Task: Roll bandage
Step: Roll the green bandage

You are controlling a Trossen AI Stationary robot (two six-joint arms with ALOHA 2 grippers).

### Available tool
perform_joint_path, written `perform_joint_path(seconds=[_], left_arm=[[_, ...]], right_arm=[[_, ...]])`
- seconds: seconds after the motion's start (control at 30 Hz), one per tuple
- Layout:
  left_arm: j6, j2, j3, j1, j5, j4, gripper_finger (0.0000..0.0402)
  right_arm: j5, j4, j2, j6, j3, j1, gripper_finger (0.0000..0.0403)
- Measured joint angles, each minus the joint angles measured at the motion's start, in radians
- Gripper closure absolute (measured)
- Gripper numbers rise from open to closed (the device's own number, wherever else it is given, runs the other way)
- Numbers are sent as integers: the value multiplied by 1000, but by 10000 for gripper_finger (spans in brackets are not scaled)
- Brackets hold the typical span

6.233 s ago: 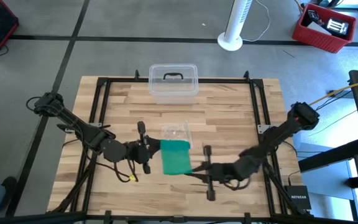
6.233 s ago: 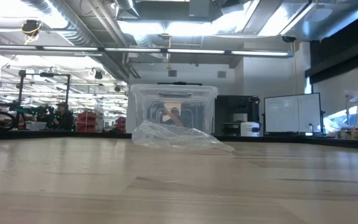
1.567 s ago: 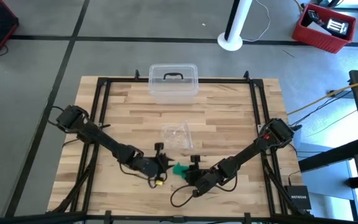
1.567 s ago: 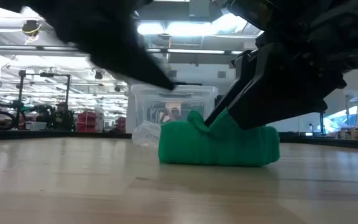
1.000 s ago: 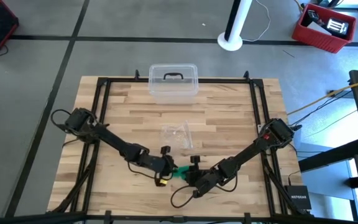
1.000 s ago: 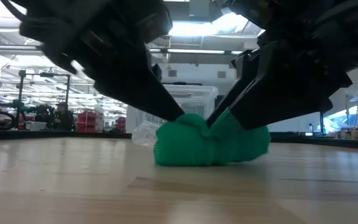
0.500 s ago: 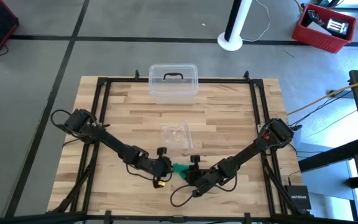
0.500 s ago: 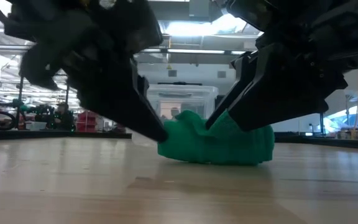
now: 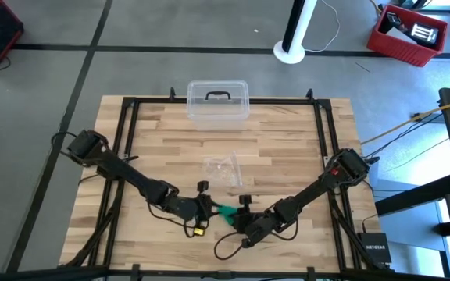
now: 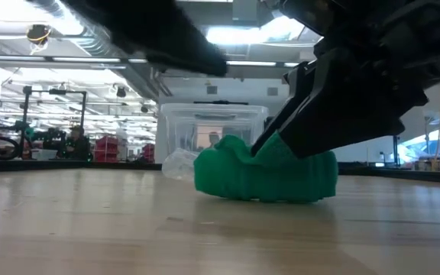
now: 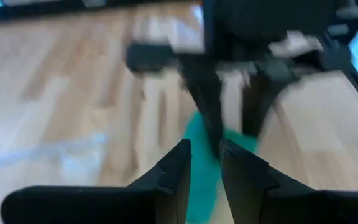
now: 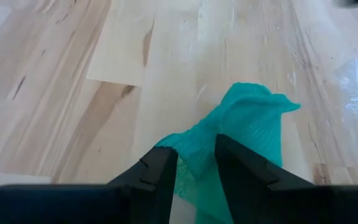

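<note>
Both arms reach low toward the near middle of the table (image 9: 287, 140). The right end effector (image 12: 194, 163) pinches the 1 bunched bandage (image 12: 241, 140) there. The left end effector (image 9: 204, 204) hangs just beside it, fingers nearly shut, holding nothing. Bare wood lies all around. 1 clear wrapper (image 9: 222, 169) and 1 clear box (image 9: 218, 102) lie farther back.

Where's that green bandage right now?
High view: the bandage lies bunched near the table's front edge, centre, between both grippers; the right gripper pinches it.

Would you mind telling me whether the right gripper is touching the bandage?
Touching. The right wrist view shows the right gripper with its two fingers pinching a fold of the teal bandage between them.
</note>
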Motion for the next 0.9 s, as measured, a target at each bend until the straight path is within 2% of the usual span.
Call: perform_joint_path(seconds=[0.17,0.33,0.53,0.67,0.9], left_arm=[[0,113,0,55,27,86,325],[-96,172,0,64,201,91,325],[-97,173,2,39,130,54,325],[-84,176,2,57,118,52,325],[-69,177,1,68,118,48,325]], right_arm=[[1,1,0,12,0,0,283],[-1,-15,0,20,0,0,283],[1,-13,0,15,0,-6,283],[0,-14,0,19,0,-9,277],[-109,-75,-1,86,4,8,219]])
